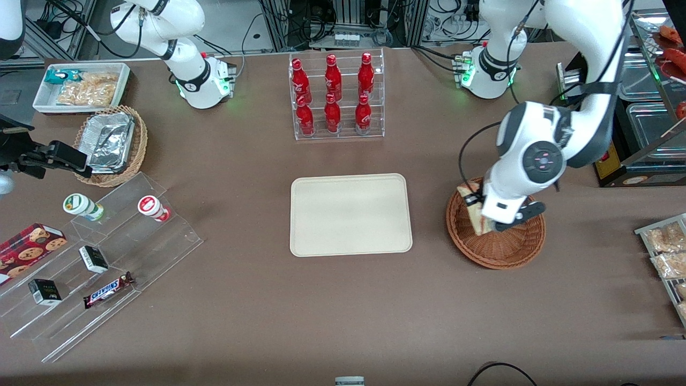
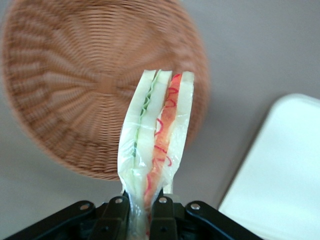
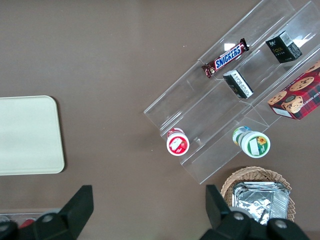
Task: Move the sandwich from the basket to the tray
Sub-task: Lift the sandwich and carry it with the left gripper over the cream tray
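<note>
1. Sandwich (image 2: 157, 145) — a wrapped wedge with green and red-orange filling at its cut edge — is pinched by its wrapper end in the end effector (image 2: 145, 210), whose fingers are clenched on it from both sides.

2. In the wrist view it hangs clear above the basket (image 2: 65, 95), whose woven floor shows bare beneath it; in the front view the sandwich (image 1: 474, 212) sits over the basket (image 1: 509, 252) rim on the side toward the tray, so the lift looks done.

3. What is left, as I judge it: carrying the sandwich sideways to the tray (image 1: 351, 214), lowering it, and letting go. The tray lies on the desk (image 1: 343, 311) near the basket but apart from it — its plain surface holds nothing so far.

4. Overall the task seems roughly at its midpoint: grasp and lift achieved, transfer and release not yet done.

5. One concern: the hold is on the thin wrapper end, so the wedge could swing or slip during travel.
</note>
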Motion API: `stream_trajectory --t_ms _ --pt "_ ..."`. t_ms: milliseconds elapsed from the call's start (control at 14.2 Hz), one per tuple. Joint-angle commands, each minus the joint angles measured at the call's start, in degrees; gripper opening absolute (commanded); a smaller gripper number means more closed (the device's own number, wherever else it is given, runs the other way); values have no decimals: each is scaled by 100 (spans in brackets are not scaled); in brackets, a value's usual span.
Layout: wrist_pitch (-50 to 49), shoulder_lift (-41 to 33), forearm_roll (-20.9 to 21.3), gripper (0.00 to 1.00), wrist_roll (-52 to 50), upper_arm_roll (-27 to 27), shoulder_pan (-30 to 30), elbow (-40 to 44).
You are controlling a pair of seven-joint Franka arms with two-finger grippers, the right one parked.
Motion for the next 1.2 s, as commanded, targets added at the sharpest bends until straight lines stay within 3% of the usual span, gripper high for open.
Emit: stream_trajectory --t_ms 0,141,352,844,1125 --pt "-98 644 -21 2 358 51 -552 791" --pt "-72 969 -117 1 271 51 -886 1108" --pt "103 1435 -600 0 -62 51 -1465 1565" --pt "877 2210 -548 0 -1530 77 -2618 1989" --pt "886 2219 -504 0 -1777 78 -2768 1989"
